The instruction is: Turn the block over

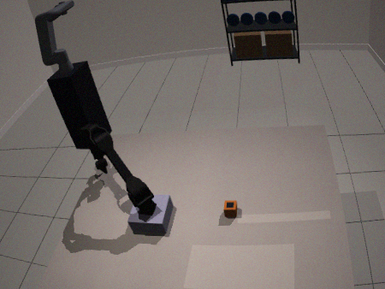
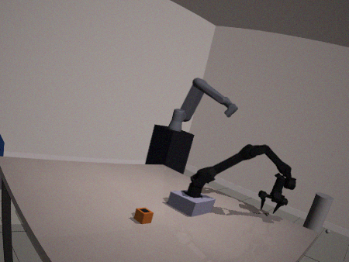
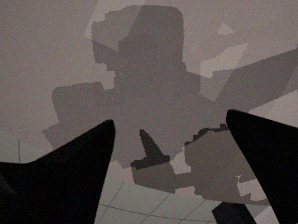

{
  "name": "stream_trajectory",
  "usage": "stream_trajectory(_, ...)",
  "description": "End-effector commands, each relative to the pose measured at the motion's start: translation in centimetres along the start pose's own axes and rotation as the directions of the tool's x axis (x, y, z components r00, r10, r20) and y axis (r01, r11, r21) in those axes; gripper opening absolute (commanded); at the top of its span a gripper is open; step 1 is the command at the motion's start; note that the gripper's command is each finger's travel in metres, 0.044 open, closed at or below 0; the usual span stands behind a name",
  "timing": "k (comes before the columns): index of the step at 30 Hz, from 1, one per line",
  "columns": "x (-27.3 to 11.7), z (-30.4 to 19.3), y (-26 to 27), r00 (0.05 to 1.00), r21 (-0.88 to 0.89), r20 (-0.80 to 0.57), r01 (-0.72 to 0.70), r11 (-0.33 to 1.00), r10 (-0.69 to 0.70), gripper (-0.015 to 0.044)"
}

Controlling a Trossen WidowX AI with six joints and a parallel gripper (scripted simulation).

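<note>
The orange block [image 1: 230,211] [image 2: 143,217] rests flat on the table [image 1: 257,171] [image 2: 97,186]. A dark square mark [image 1: 230,205] [image 2: 144,210] shows on its upper face. The block is not in the wrist view. My gripper [image 2: 268,211] [image 3: 172,120] is open, its two dark fingers wide apart with nothing between them. It hangs above the table near its edge, far from the block, on the other side of the arm's base. In the wrist view, table surface, shadows and a strip of floor show past the fingers.
The arm's lavender base box [image 1: 150,227] [image 2: 186,205] stands on the table between the gripper and the block. A grey arm on a black pedestal [image 1: 79,103] [image 2: 168,149] stands behind the table. A grey cylinder [image 2: 319,211] stands past the table's edge. A shelf rack [image 1: 261,26] stands at the back.
</note>
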State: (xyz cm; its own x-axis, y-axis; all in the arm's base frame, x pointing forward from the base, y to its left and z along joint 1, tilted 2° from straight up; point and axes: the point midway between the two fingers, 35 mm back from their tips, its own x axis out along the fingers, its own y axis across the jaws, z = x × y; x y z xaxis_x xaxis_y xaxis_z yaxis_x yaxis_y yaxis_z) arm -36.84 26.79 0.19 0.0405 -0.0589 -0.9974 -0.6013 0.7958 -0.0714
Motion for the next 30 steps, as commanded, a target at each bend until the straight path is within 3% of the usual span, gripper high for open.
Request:
stream_trajectory(1,0.0,0.3,0.1,1.0,0.002,0.0,-0.001,1.0,0.001,0.0426)
stream_trajectory(15,-1.9,21.9,-1.0,1.0,0.131,-0.008,-0.026,0.991,0.027,0.044)
stream_trajectory(30,-3.5,43.4,-16.4,0.998,0.228,-0.018,-0.055,0.972,0.061,0.044)
